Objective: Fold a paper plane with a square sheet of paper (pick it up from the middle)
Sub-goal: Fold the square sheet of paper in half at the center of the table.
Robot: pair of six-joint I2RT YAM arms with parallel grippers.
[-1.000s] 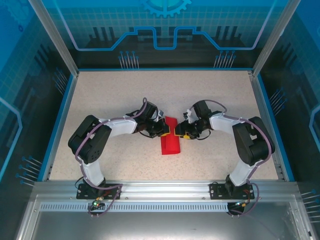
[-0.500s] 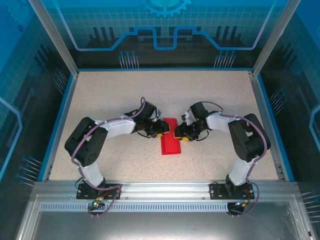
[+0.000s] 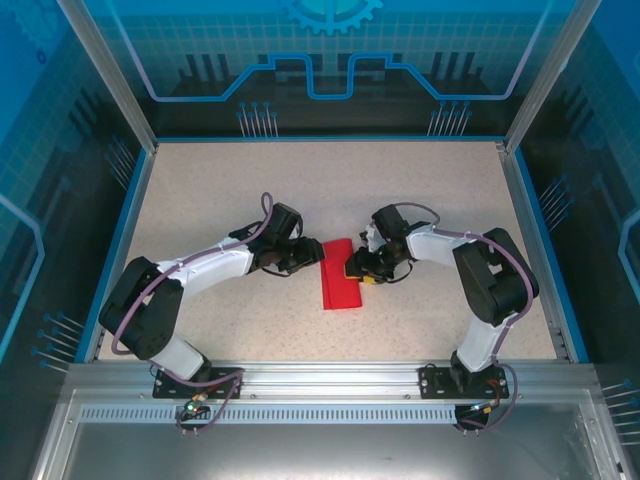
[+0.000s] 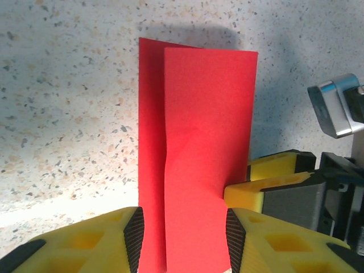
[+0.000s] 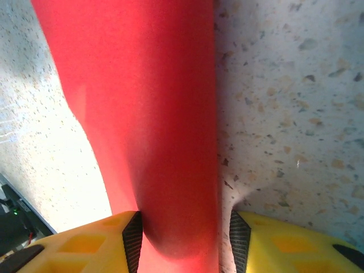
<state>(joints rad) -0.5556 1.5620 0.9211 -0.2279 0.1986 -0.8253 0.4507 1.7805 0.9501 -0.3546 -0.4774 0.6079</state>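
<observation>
Your left gripper (image 4: 183, 230) has its jaws spread, with the folded square sheet of paper (image 4: 199, 131) lying between them. Your right gripper (image 5: 183, 233) likewise stands spread astride it. The sheet lies at the middle of the table (image 3: 200, 190).

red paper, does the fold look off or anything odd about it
Yes. In the left wrist view the folded red paper is askew: the upper layer leaves a strip of the lower one exposed along its left and top edges, and a wavy wrinkle bends the fold line.
</observation>
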